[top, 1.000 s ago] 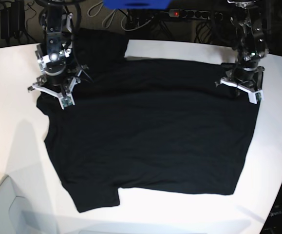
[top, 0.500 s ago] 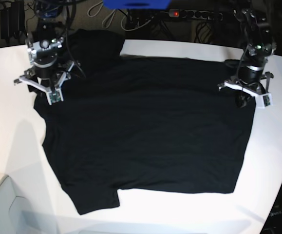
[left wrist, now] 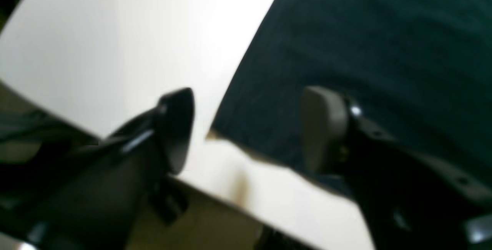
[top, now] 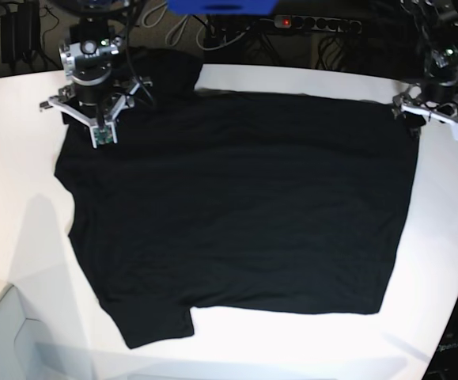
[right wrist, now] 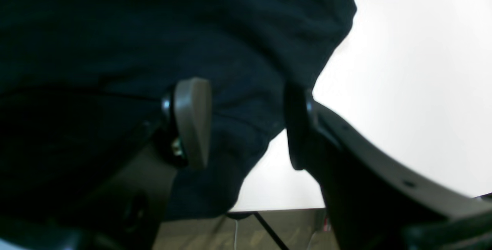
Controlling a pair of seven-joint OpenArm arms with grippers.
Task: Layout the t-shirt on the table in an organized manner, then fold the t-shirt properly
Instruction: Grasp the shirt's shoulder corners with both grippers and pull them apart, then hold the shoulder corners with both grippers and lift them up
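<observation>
On the table (top: pixel 292 344) the shirt (top: pixel 244 206) lies spread flat, plain black side up, its body covering most of the middle, one sleeve reaching toward the table's near edge and another toward the far edge. The left gripper (top: pixel 434 111) hangs over the shirt's far corner by the table's curved edge, jaws apart with nothing between them; one finger (left wrist: pixel 177 127) is over bare table, the other over cloth. The right gripper (top: pixel 86 119) stands above the shirt's opposite far part, jaws apart, empty.
</observation>
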